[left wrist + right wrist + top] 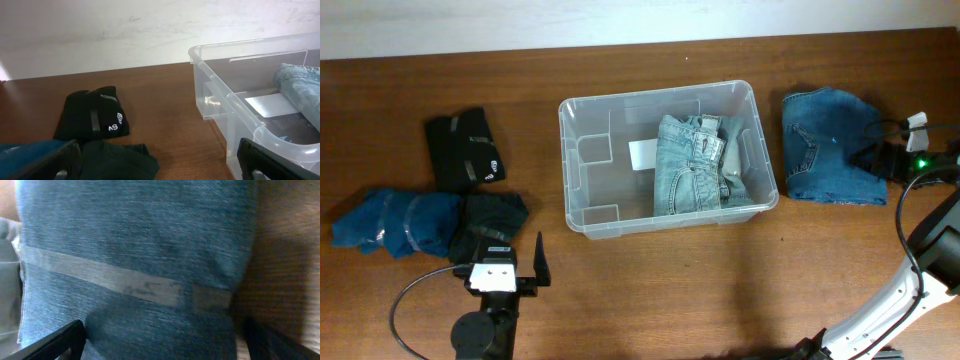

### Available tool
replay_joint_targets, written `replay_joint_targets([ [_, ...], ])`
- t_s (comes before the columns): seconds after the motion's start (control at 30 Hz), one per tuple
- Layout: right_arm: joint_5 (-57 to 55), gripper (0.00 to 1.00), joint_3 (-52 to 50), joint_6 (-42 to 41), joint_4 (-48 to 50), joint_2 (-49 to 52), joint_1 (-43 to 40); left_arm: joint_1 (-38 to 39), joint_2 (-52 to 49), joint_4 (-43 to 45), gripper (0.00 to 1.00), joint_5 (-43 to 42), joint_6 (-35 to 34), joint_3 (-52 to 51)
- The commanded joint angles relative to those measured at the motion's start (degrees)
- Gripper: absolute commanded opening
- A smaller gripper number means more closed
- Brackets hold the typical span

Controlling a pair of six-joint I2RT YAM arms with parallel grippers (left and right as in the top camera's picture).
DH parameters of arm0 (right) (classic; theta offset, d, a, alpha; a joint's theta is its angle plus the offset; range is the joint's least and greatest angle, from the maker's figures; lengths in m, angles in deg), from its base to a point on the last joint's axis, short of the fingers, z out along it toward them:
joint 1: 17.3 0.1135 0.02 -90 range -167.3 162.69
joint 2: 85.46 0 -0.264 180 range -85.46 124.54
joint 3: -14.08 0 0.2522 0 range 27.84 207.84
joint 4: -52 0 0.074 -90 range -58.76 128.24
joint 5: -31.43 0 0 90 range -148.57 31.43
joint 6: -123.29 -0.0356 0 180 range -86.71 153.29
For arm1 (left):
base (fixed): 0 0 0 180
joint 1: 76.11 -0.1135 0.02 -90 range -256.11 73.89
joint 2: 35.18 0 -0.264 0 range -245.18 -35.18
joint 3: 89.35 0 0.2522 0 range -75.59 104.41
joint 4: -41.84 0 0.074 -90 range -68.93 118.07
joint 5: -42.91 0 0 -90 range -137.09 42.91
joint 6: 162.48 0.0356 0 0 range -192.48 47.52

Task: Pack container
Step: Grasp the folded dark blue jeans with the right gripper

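— Which way is the container from the right pincer?

— Straight ahead of it, just past the dark folded jeans it hovers over. Its fingers stand wide apart on either side of the denim, gripping nothing. Whether they touch the cloth I cannot tell.

— And how does the container lie?

— Its long axis is in line with that reach, so a short end wall faces the right pincer. The pale jeans already inside fill the half nearer to it, and the bare half is the far one.

— So the carry looks short?

— I'd judge so: lift, go forward over the near wall, then either stack on the pale pair or run on to the far half.

— What of the left pincer?

— Also apart and empty, well above the counter. The container is ahead and off to its right, with black garments ahead on its left. It is nearer the bare half, but the right arm is the one poised over a garment, so it seems the likelier to move.
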Motion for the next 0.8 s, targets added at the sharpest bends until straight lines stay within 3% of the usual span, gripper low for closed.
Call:
replay_joint_targets([
  [0.0,2.49,0.90,-0.76,-0.11,-0.35,4.02,0.83,-0.37,0.44,-0.07,0.99,-0.81,0.70,-0.22],
  [0.03,2.82,0.84,-0.76,-0.31,-0.44,4.04,1.09,-0.37,0.44,-0.07,0.99,-0.81,0.70,-0.22],
  [0.13,5.57,0.37,-0.63,-0.33,-1.09,3.98,1.86,-0.37,0.44,-0.07,1.00,-0.81,0.70,-0.22],
  [0.23,6.78,0.07,-0.63,-3.39,-1.31,3.96,2.27,-0.37,0.44,-0.04,0.99,-0.81,0.70,-0.22],
  [0.5,8.85,0.04,1.60,-7.89,-5.40,0.68,2.25,-0.37,0.44,-0.07,0.99,-0.81,0.70,-0.22],
  [0.77,10.12,0.04,14.40,-7.82,-18.53,-7.28,5.66,-0.37,0.44,-0.07,0.99,-0.81,0.70,-0.22],
])
